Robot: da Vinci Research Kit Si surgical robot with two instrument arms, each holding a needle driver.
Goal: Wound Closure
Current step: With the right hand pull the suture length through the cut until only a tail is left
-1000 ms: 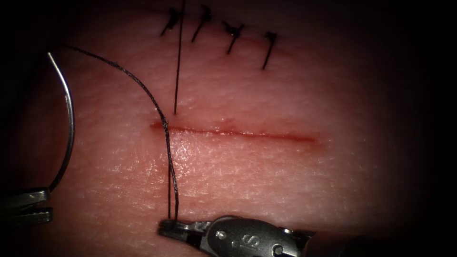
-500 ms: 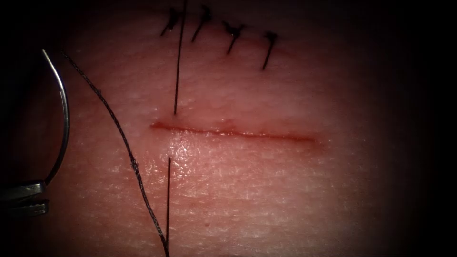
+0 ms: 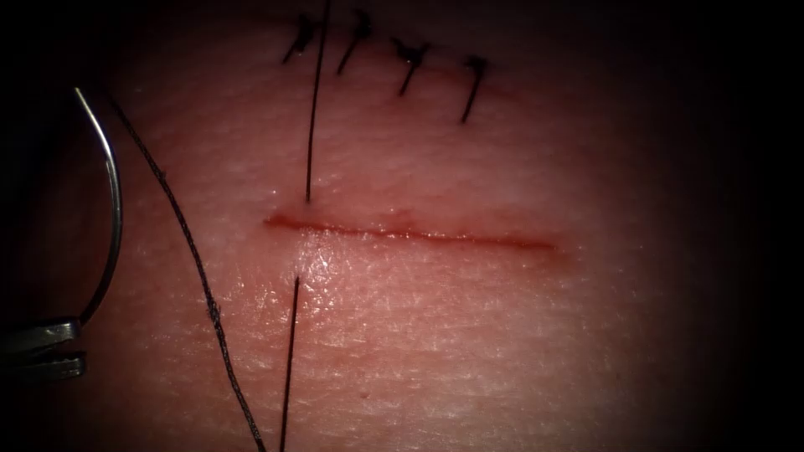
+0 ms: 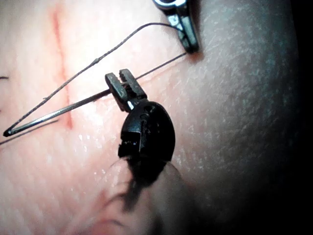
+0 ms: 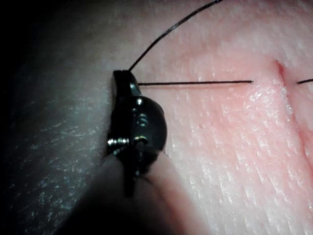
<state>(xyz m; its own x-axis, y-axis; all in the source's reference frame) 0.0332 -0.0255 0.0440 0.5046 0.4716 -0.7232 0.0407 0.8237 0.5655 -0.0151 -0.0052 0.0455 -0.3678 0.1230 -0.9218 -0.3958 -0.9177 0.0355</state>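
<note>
The cut [image 3: 410,234] runs across the tissue [image 3: 469,351]. My left tool [image 3: 50,347] is at the far left, shut on the curved needle [image 3: 113,209] near one end of its curve. The needle stands free of the tissue, left of the cut. The thread [image 3: 193,251] leaves the needle's other end and slants down. A second strand [image 3: 291,360] comes out of the tissue below the cut's left end, and a third [image 3: 314,100] enters just above it. In the right wrist view my right tool [image 5: 123,78] is shut on the thread [image 5: 195,82], where both strands meet.
Several older dark stitches [image 3: 410,63] sit in a row above the cut. The left wrist view shows my left tool [image 4: 122,81] on the needle [image 4: 58,110], with the right tool [image 4: 190,44] beyond it. Red fluid lines the cut [image 4: 61,73].
The right tool has drawn down out of the endoscope view with the thread. The slack strand that crossed the cut has straightened and swung left. The left tool and needle shifted slightly left.
</note>
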